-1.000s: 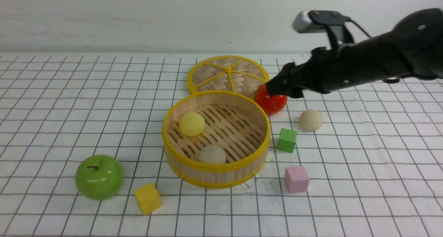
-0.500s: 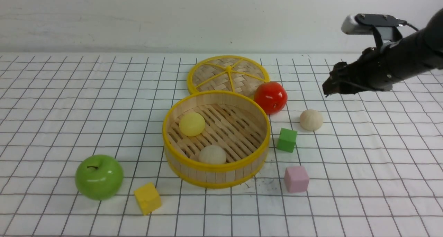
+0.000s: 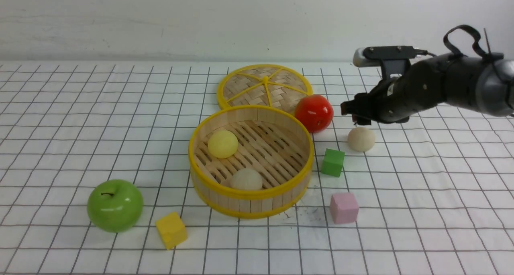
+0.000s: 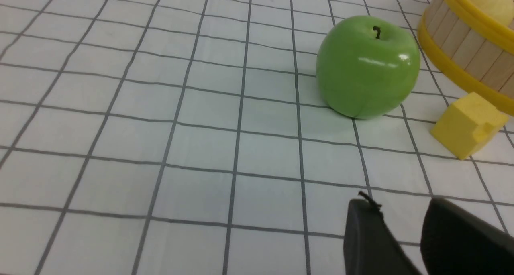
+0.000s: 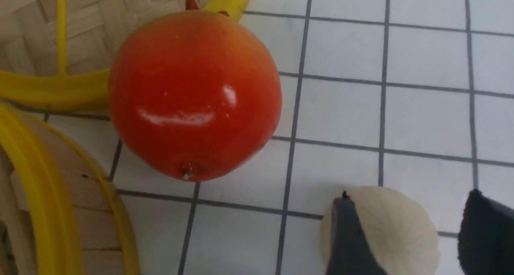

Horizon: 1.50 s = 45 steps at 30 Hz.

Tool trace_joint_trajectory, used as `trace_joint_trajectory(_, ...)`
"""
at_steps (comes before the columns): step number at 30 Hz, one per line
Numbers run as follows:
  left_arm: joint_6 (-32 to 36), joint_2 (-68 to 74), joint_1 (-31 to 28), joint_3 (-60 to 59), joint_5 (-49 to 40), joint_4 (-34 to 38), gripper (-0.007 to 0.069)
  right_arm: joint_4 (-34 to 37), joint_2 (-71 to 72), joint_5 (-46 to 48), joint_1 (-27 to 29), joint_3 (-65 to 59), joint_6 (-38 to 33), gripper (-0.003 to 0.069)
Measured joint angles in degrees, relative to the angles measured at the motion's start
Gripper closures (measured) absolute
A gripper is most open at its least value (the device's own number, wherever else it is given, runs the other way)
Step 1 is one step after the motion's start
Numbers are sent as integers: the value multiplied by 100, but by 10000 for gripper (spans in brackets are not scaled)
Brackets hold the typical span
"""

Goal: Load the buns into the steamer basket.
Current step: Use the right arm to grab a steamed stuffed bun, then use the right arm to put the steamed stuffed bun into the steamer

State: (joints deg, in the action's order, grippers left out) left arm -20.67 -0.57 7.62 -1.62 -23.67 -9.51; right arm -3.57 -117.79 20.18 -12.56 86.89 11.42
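- The steamer basket (image 3: 245, 206) stands mid-table where it stood before. Its slatted floor holds the pale yellow bun (image 3: 223, 143) at the far left and a cream bun (image 3: 246, 179) by the near wall.
- The right gripper (image 3: 355, 120) (image 5: 409, 214) has dropped and swung left since half a second ago. Its jaws are spread astride the third bun (image 3: 361, 139) (image 5: 395, 227); whether they touch it is unclear.
- The left gripper (image 4: 401, 214) hangs low, its jaws slightly parted, holding nothing.
- The red apple (image 3: 314, 113) sits near that bun's left, apart from it.
- The third bun, a smooth cream dome, lies on the table (image 3: 441, 186) to the right of the basket.
- The green cube (image 3: 333, 162) lies near it, to the front-left; bare grid lies to the right.
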Motion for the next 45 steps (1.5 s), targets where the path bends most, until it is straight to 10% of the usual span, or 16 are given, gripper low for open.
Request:
trace_joint_trajectory(14,0,0,0,0,0,0,413,-23,-294,189,0,7,77,650)
trace_joint_trajectory(29,0,0,0,0,0,0,407,310,946,255,-168,3,33,669)
trace_joint_trajectory(45,0,0,0,0,0,0,389,734,179,419,-1713,3,-823,669)
